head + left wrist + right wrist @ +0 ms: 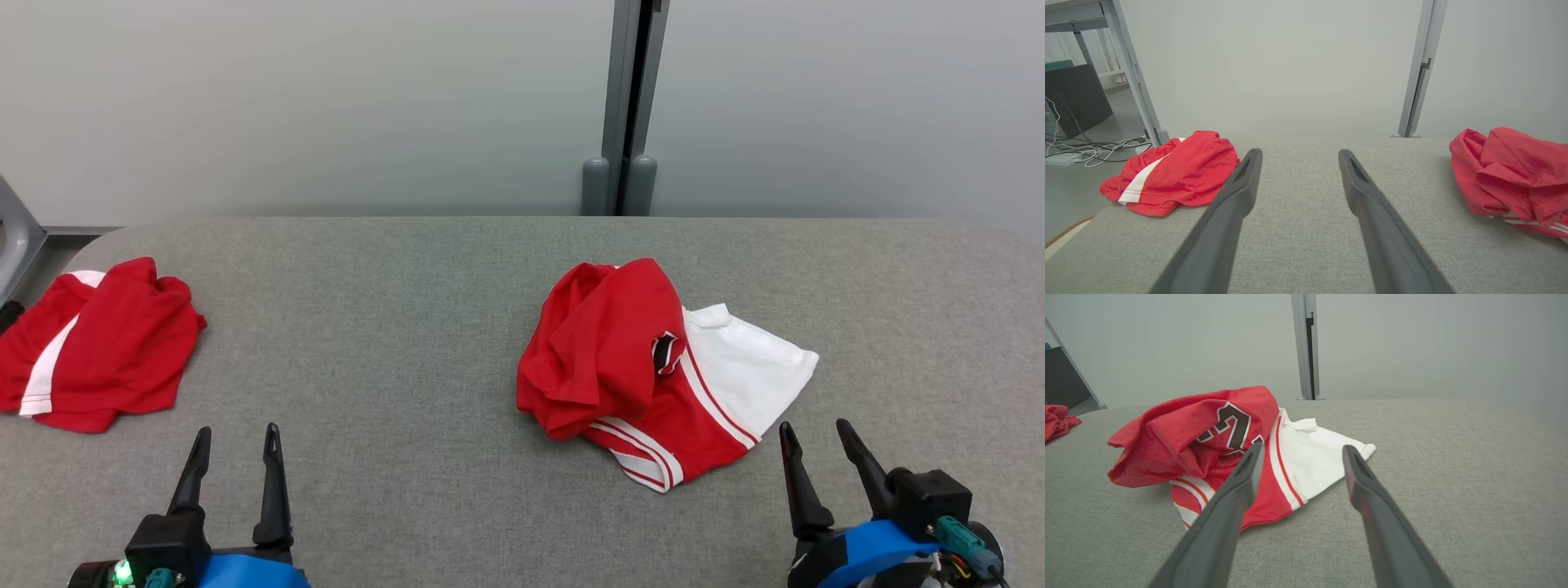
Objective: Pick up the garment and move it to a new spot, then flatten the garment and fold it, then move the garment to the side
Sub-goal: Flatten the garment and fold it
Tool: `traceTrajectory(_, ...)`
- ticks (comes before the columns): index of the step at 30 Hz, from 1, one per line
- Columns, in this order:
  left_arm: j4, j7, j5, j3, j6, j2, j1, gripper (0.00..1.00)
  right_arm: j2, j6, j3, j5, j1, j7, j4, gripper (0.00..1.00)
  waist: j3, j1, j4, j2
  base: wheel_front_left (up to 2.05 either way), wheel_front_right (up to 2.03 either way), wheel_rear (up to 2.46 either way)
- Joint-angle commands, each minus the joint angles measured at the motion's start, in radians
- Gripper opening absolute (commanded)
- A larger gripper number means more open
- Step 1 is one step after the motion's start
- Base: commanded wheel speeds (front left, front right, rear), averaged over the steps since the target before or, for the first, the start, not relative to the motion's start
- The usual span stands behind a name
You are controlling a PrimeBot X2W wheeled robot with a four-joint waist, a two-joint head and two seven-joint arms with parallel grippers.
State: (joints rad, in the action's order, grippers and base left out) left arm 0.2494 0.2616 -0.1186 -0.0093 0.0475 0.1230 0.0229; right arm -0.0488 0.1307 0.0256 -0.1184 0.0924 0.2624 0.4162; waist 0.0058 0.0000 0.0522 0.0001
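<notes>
A crumpled red and white garment (645, 367) with black numbers lies on the grey table (392, 327), right of centre. It also shows in the right wrist view as the garment (1216, 441) and at the right edge of the left wrist view as the garment (1511, 175). My right gripper (816, 437) hovers open near the front edge, just right of the garment's near corner, nothing between its fingers (1241, 486). My left gripper (237, 441) stands open at the front left, its fingers (1241, 188) empty above bare cloth.
A second red garment with a white stripe (90, 343) lies at the table's far left corner, also seen as the red garment (1171, 171). A pale wall with a grey post (624, 106) stands behind the table. Cables and a metal frame leg (1133, 69) sit off the left edge.
</notes>
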Motion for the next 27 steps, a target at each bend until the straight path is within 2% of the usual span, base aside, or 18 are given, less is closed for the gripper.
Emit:
traceTrajectory(1,-0.002,0.005,0.006,0.007,0.002,-0.001,-0.013,1.0,-0.003,0.0,0.002,-0.005,-0.002,0.004,0.003,1.0,0.0,0.0,-0.001,-0.0001,0.0,0.0,0.0)
traceTrajectory(8,-0.01,0.005,0.007,0.018,0.008,-0.01,-0.018,1.0,-0.003,0.0,0.007,0.015,0.056,0.004,0.007,1.0,0.012,0.0,-0.004,-0.0001,0.0,0.0,0.0)
traceTrajectory(14,-0.015,0.005,0.013,0.019,0.013,-0.017,-0.043,1.0,-0.006,0.0,0.012,0.093,0.198,-0.001,0.012,1.0,0.044,0.0,0.003,-0.0001,0.0,0.0,0.0)
traceTrajectory(21,-0.023,0.005,0.019,0.014,0.029,-0.02,-0.107,1.0,-0.083,0.0,0.051,0.142,0.42,-0.061,0.078,1.0,0.125,0.0,0.033,-0.0001,0.0,0.0,0.0)
traceTrajectory(27,-0.033,0.005,0.023,0.011,0.035,-0.031,-0.156,1.0,-0.149,0.0,0.076,0.162,0.534,-0.158,0.247,1.0,0.191,0.0,0.056,-0.0001,0.0,0.0,0.0)
